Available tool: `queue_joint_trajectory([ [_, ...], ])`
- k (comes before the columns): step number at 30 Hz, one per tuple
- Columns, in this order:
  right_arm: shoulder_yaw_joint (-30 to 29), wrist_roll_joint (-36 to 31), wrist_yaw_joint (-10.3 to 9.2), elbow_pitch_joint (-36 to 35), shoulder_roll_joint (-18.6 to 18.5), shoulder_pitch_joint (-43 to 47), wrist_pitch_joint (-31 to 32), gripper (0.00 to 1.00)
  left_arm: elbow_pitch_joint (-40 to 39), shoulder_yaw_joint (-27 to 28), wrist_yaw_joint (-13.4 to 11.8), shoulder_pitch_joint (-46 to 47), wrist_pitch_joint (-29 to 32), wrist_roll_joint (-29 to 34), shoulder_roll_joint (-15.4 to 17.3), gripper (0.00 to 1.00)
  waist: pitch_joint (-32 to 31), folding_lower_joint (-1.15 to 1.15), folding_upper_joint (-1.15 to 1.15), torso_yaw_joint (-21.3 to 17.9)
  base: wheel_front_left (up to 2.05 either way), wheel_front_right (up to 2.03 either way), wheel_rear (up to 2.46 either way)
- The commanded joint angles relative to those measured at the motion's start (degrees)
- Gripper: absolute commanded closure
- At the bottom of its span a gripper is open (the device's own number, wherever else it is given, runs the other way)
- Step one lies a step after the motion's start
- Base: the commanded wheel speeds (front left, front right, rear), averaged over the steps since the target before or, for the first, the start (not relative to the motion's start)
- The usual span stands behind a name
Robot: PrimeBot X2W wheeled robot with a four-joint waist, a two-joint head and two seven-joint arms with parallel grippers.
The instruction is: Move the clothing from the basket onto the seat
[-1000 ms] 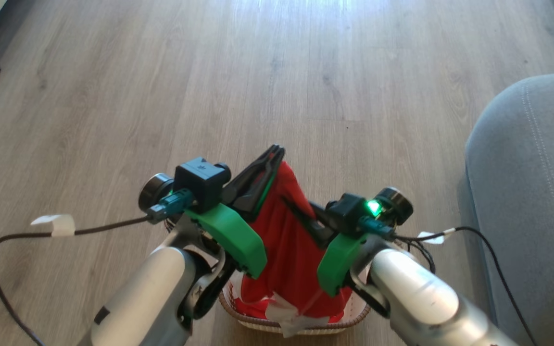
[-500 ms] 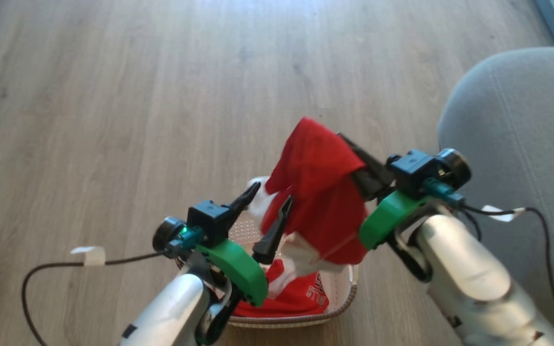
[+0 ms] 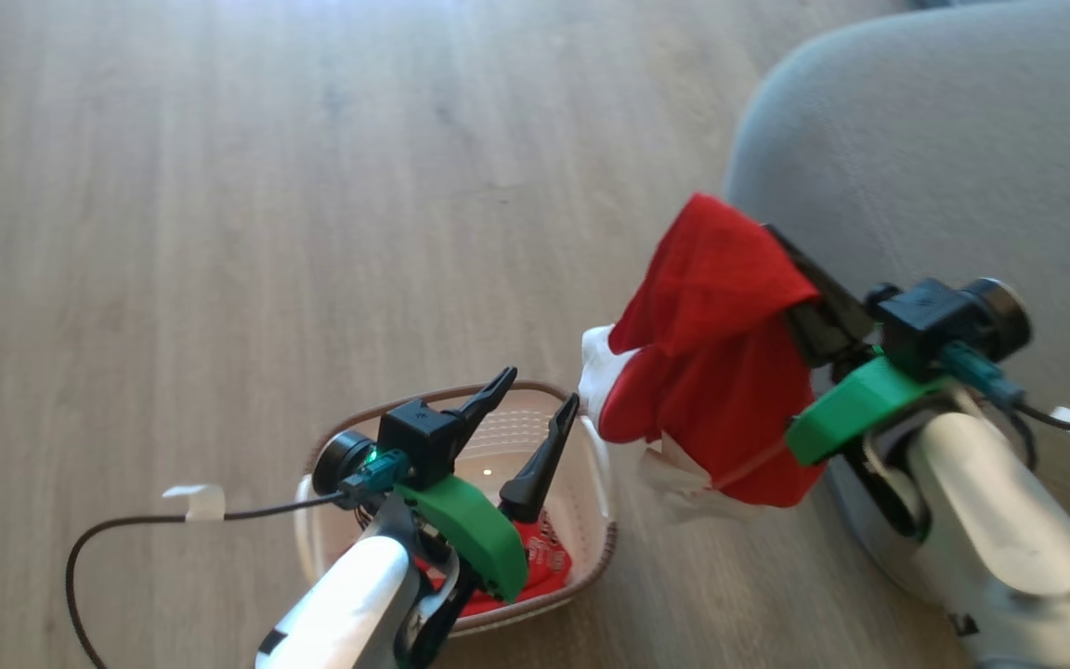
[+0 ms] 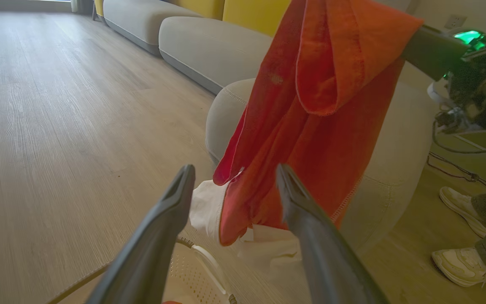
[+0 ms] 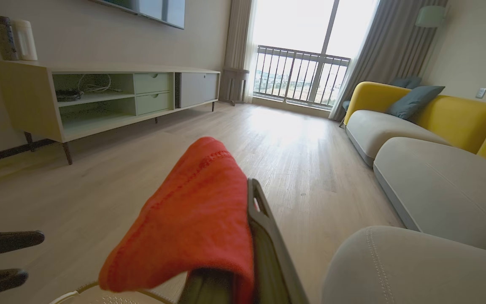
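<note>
The red clothing (image 3: 711, 353) with white parts hangs in the air between the basket (image 3: 306, 530) and the seat (image 3: 916, 167). My right gripper (image 3: 781, 251) is shut on its top fold. The cloth drapes over one finger in the right wrist view, where the clothing (image 5: 196, 228) hides that finger. My left gripper (image 3: 535, 400) stands open above the basket, nothing between its fingers. A bit of red fabric (image 3: 544, 562) lies in the basket. In the left wrist view the clothing (image 4: 310, 105) dangles beyond my open left gripper (image 4: 232, 177), in front of the seat (image 4: 378, 190).
Wooden floor (image 3: 219, 186) spreads to the left and ahead. A person's pale shoes (image 4: 462, 261) stand beside the seat. A low cabinet (image 5: 99, 97) lines the left wall, and a yellow-backed sofa (image 5: 437, 126) runs behind the seat. A black cable (image 3: 126, 530) trails from my left wrist.
My left gripper has let go of the clothing, opened and sunk over the basket. The right gripper has carried the clothing up and rightward to the seat. The head camera has turned right.
</note>
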State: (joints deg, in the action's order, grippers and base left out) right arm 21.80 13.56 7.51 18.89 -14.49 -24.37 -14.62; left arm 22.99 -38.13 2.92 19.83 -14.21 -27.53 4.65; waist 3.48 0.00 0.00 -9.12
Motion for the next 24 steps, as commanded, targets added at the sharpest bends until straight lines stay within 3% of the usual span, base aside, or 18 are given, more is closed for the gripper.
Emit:
queue_joint_trajectory([
  [1,-0.63,-0.36,-0.02,-2.60,-0.69,0.14,-0.38,1.00,-1.99,2.49,0.43,2.44,-0.76,1.01,-0.36,0.00,0.79,0.00,0.00,-2.75,0.00,0.00,0.00],
  [8,-5.11,-0.92,-0.02,-5.33,-2.62,3.16,-0.38,1.00,-2.60,3.80,1.67,1.30,-0.77,2.61,-1.08,0.00,1.34,0.00,0.00,-6.66,0.00,0.00,0.00],
  [16,-9.04,-1.26,-0.02,-7.22,-3.28,4.00,-0.38,1.00,-2.61,4.47,2.46,1.17,-0.78,3.91,-1.53,0.00,2.67,0.00,0.00,-8.18,0.00,0.00,0.00],
  [24,-12.50,-0.14,-0.02,-6.60,-3.31,-0.72,-0.38,1.00,-3.21,4.02,3.10,4.62,-0.78,6.07,-1.65,0.00,11.26,0.00,0.00,-6.85,0.00,0.00,0.00],
])
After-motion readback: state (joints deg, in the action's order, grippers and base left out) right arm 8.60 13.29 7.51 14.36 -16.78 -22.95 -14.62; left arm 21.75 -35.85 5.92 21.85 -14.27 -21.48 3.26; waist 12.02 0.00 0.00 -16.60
